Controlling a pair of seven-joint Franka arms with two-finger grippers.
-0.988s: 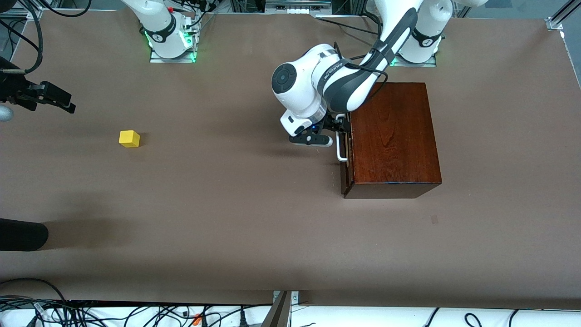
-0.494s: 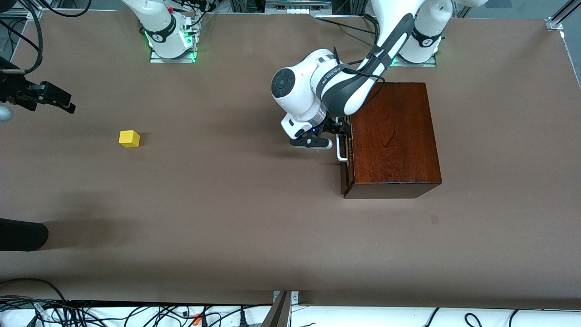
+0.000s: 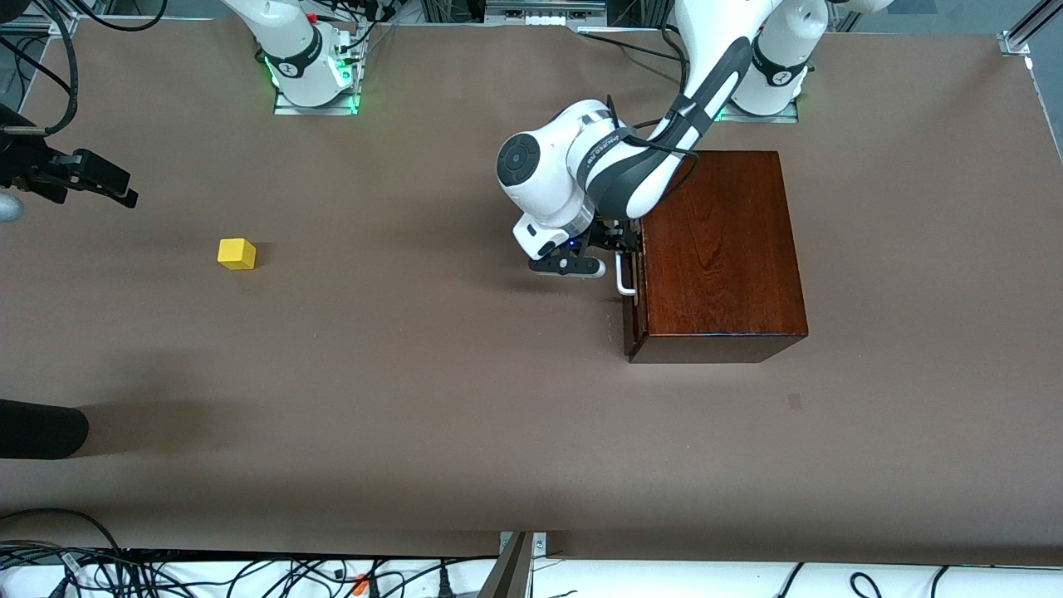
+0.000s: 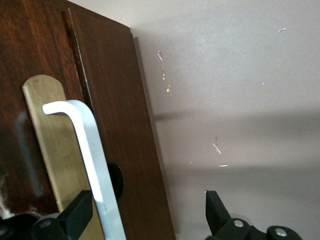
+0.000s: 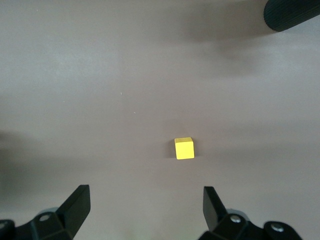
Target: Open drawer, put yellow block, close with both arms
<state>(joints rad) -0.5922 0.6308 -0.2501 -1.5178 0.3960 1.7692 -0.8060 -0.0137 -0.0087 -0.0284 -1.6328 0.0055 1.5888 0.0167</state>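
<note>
The reddish-brown wooden box (image 3: 722, 249) stands toward the left arm's end of the table, its drawer (image 3: 631, 320) shut, with the dark front (image 4: 117, 125) and white bar handle (image 3: 624, 281) facing the right arm's end. My left gripper (image 3: 621, 242) is open at the handle (image 4: 90, 150): one finger (image 4: 75, 215) lies between bar and drawer front, the other (image 4: 216, 210) stands off over the table. The yellow block (image 3: 237, 253) lies alone toward the right arm's end. My right gripper (image 3: 126, 196) hangs open high over the table near the block (image 5: 184, 148), with nothing between its fingers (image 5: 75, 207).
A black rounded object (image 3: 41, 428) pokes in at the table's edge at the right arm's end, nearer the front camera than the block; it also shows in the right wrist view (image 5: 292, 12). Cables run along the table's front edge. A brass plate (image 4: 50, 145) backs the handle.
My left hand has edged in slightly toward the drawer handle. The right arm, the block and the drawer have not moved.
</note>
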